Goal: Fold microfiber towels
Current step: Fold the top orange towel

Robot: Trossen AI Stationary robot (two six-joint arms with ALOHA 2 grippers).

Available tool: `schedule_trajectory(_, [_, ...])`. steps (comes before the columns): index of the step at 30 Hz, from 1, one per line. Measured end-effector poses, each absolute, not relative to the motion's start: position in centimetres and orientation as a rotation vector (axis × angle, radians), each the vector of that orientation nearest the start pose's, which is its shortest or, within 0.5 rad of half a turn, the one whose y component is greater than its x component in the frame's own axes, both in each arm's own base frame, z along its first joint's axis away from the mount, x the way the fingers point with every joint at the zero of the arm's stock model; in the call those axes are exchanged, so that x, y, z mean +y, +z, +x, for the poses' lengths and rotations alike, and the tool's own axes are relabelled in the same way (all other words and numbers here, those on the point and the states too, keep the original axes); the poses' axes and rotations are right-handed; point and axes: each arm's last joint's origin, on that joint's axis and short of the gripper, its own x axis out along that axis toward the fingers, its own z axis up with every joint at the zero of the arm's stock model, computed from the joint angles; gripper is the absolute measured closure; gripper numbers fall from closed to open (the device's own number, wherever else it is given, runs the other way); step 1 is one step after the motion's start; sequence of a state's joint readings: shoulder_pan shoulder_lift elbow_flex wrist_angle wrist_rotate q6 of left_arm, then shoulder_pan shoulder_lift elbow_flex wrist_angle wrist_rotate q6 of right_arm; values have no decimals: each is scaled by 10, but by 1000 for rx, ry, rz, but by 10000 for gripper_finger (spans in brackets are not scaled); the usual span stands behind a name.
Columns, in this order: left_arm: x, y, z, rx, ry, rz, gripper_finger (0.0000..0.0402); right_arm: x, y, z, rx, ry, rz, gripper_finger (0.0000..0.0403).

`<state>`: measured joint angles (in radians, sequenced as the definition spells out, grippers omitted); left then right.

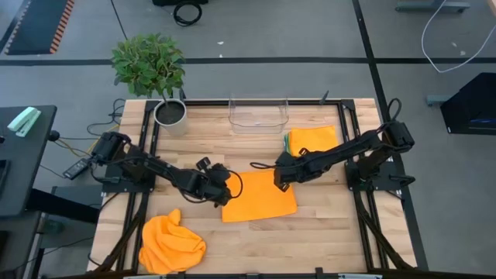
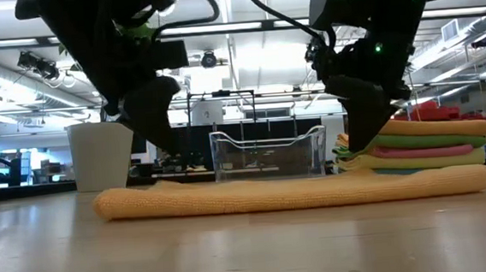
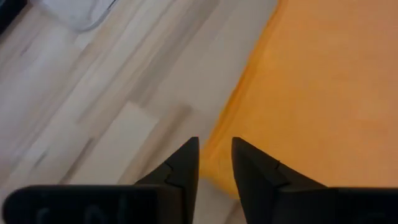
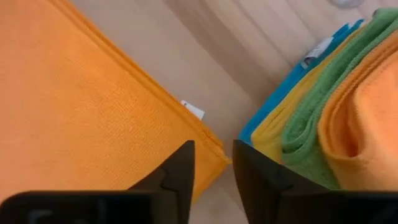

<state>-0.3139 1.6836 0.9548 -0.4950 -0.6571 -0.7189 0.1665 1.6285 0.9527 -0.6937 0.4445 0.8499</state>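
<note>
Bright, even overhead light; ceiling strips [image 2: 245, 43] glare, both wrist views slightly soft.

Three orange towels [image 1: 259, 197], two grippers [image 1: 222, 188]

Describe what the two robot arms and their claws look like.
Both arms are black and jointed, with looping black cables along them. The left claw and the right claw each end in two dark, wedge-shaped fingers that taper to blunt tips. In the low view, small green lights glow on the right arm's housing.
</note>
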Motion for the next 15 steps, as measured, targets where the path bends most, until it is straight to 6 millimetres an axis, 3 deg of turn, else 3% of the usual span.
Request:
schedule_trajectory(5, [-70,170,290,980,709,-39,260,33,190,279,1060,-739,328,253])
schedule_trajectory(8, [-70,182,288,936,720,-62,242,38,211,276,983,-715,400,244])
schedule_trajectory(12, [-79,194,290,874,609,-50,243,64,225,268,896,-648,486,247])
schedule_trajectory(15, [-85,185,297,882,381,-97,271,93,219,264,865,-605,527,262])
